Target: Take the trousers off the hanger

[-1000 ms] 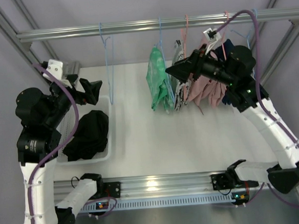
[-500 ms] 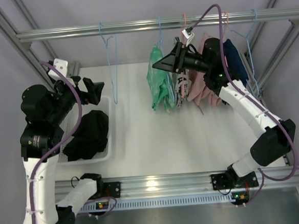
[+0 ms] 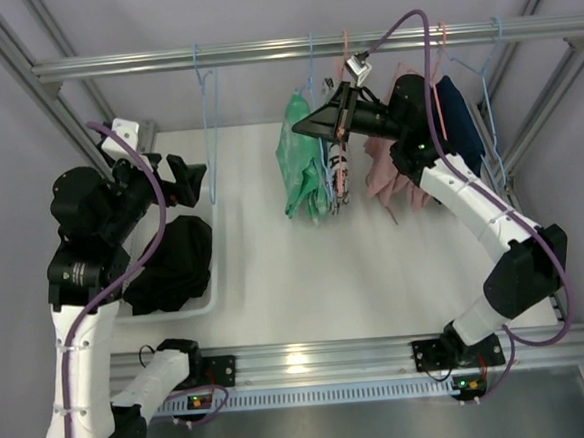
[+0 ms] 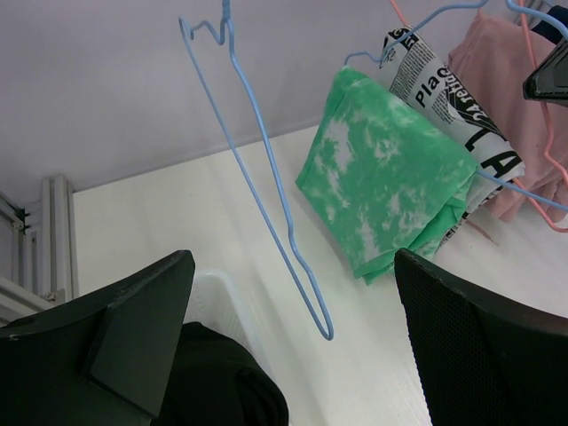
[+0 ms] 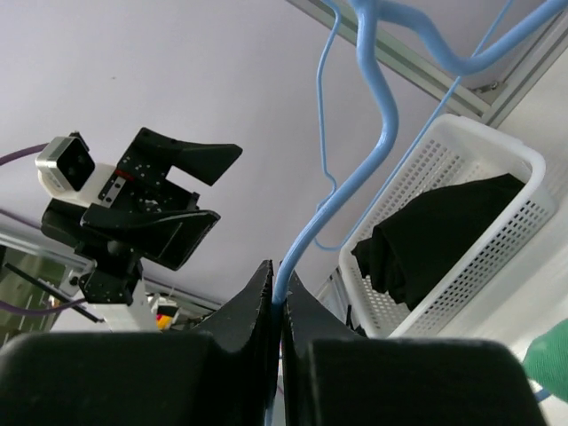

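Green tie-dye trousers (image 3: 304,168) (image 4: 390,177) hang folded over a blue wire hanger (image 3: 311,65) (image 5: 377,98) on the rail. My right gripper (image 3: 298,128) (image 5: 280,288) is shut on that hanger's wire, just below the hook and above the trousers; only a green corner (image 5: 552,355) shows in the right wrist view. Left of them, my left gripper (image 3: 193,176) (image 4: 293,266) stands wide open with nothing between its fingers, near an empty blue hanger (image 3: 208,125) (image 4: 266,186).
A white basket (image 3: 213,290) (image 5: 461,142) at the left holds a black garment (image 3: 175,262) (image 4: 222,382). A newsprint-pattern garment (image 4: 444,89), pink garments (image 3: 394,177) and a dark blue one (image 3: 460,117) hang right of the trousers. The rail (image 3: 260,53) crosses the back.
My right gripper swung left from the pink garments to the green trousers' hanger and shut on its wire; the trousers shifted slightly left. The left arm edged right, still open.
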`<state>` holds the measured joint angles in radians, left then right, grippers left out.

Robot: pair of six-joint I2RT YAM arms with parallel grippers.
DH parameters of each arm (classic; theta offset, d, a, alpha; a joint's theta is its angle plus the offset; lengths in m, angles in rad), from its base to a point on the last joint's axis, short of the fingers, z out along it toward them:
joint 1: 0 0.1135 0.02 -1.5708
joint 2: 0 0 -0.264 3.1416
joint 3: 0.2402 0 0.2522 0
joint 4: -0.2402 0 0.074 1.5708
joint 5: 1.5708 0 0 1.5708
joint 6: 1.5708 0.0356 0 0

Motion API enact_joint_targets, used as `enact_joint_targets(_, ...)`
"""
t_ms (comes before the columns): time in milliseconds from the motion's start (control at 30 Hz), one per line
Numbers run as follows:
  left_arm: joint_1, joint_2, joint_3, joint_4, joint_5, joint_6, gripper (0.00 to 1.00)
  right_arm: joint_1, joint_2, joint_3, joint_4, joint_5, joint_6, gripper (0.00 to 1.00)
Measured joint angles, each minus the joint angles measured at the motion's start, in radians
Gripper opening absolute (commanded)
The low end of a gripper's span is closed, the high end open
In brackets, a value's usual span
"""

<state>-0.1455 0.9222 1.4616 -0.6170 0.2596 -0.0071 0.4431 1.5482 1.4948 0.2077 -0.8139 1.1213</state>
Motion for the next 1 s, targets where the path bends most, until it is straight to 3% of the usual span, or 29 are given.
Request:
enact_joint_targets(667,0.0,-0.014,-0.034,0.049,0.013,-0.047,0.99,-0.001,-0.111,0.0,-0.097,0.113,-0.107,0.0)
enact_joint_targets(1000,0.0,-0.053,-0.092,0.154,0.048,-0.046,0.99,0.002,-0.114,0.067,-0.084,0.099,-0.069,0.0)
